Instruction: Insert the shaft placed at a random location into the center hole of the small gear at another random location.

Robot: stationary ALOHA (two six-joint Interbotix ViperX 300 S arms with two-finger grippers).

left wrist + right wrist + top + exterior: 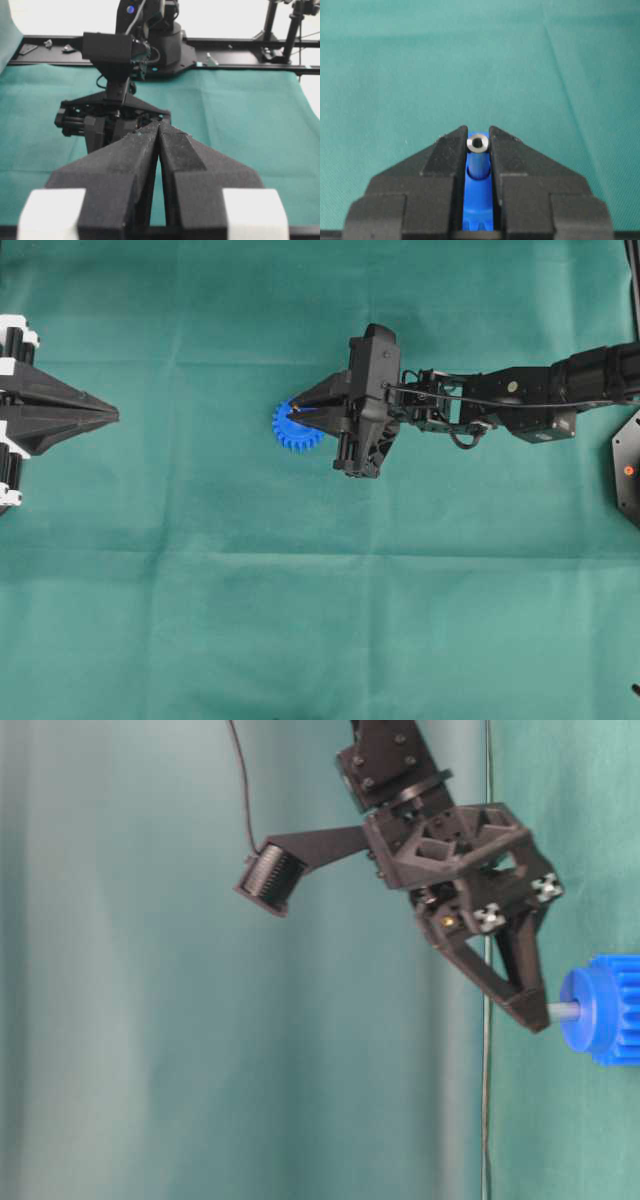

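Observation:
The small blue gear (296,430) lies flat on the green cloth near the middle. My right gripper (297,411) is right above it, shut on the shaft (478,144), a short silver pin seen end-on between the fingertips (451,147). In the table-level view the shaft (562,1011) runs from the gripper's tip (540,1018) into the gear's raised hub (585,1010). The shaft hides the center hole. The gear (480,200) shows blue between the jaws below the pin. My left gripper (112,415) is shut and empty at the far left, well away from the gear; it also shows in the left wrist view (159,126).
The green cloth (320,600) covers the whole table. The right arm (520,395) stretches in from the right edge. A black mount (628,468) sits at the right edge. In the left wrist view the right arm's gripper body (112,117) stands beyond my left fingertips.

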